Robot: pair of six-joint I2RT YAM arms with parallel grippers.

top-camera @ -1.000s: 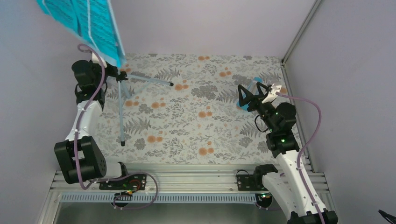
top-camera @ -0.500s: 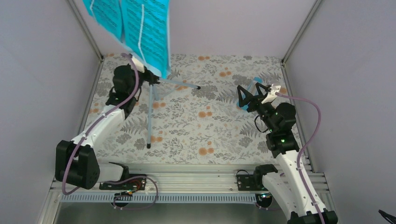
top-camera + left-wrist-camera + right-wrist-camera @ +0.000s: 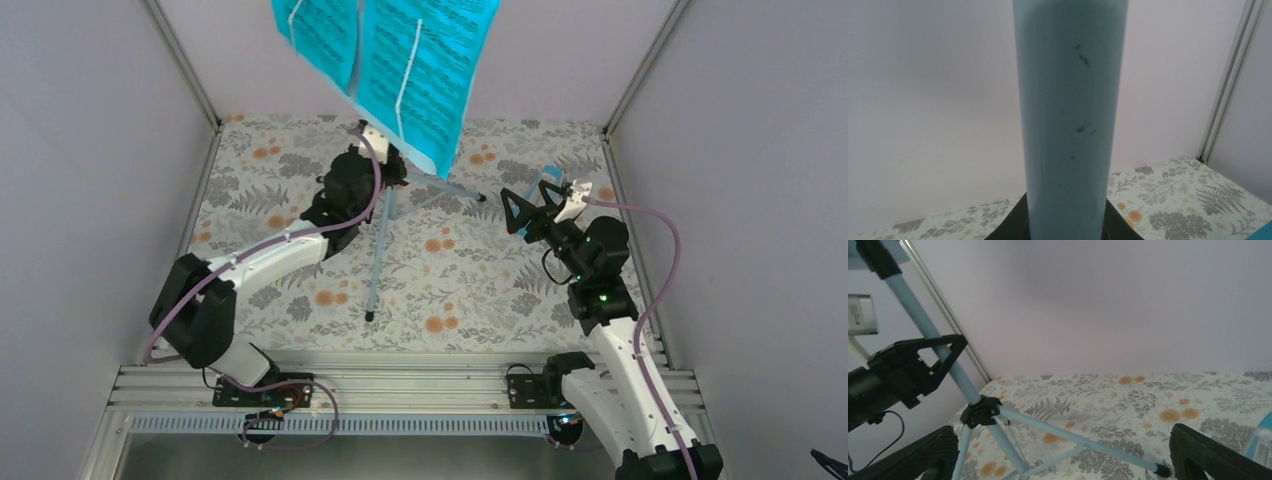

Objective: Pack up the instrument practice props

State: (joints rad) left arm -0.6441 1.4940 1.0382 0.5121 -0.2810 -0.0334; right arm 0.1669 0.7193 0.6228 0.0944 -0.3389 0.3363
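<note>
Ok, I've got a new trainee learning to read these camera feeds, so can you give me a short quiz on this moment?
1. True or false: the left pincer is shut on the pole of the music stand.
2. Pick one. The right pincer is: A) open, holding nothing; B) shut on one of the stand's legs; C) shut on a loose page.
3. Short answer: what sits on the stand's desk, at the top of the overhead view?

Key: 1 true; 2 A; 3 the turquoise sheet-music pages.
</note>
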